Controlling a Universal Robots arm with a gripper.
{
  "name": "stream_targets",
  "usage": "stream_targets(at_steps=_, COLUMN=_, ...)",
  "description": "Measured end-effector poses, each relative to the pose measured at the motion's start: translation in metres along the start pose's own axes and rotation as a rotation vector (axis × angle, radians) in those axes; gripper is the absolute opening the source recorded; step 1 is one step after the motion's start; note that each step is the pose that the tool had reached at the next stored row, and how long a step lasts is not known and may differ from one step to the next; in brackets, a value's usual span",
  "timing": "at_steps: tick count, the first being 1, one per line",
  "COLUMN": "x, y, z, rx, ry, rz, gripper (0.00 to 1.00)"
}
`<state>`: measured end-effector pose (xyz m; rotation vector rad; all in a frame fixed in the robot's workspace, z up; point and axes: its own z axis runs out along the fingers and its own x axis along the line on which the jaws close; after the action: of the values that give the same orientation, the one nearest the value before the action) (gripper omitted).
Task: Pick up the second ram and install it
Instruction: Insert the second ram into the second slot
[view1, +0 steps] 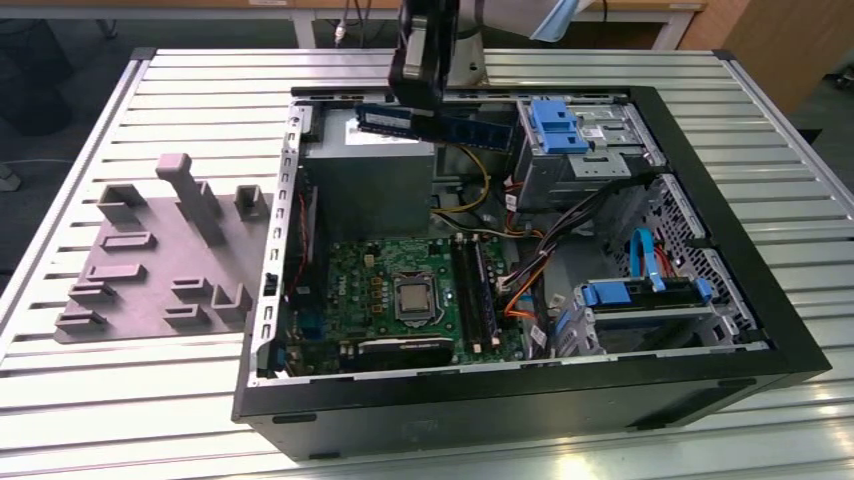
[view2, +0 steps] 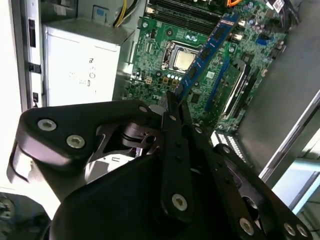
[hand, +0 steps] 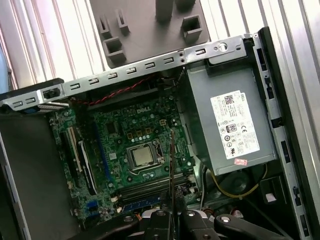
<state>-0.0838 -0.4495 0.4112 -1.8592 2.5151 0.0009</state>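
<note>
My gripper hangs over the back of the open computer case, shut on the second ram. The ram is a narrow blue-green stick with dark chips, held at a slight slant near the grey power supply. In the second wrist view the ram juts out from between the black fingers, over the green motherboard. In the first wrist view the ram shows edge-on as a thin line rising from the gripper. The motherboard's long dark memory slots lie beside the square silver chip.
The black case lies on its side on a slatted metal table. A grey plastic tray with raised blocks sits at the exterior view's left. Blue drive cages and loose cables crowd the case's right half.
</note>
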Motion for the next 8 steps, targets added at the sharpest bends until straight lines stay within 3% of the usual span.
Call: stream_targets(at_steps=8, x=0.0, y=0.0, z=0.0006, rx=0.0015, ry=0.0011, rz=0.128, gripper=0.14)
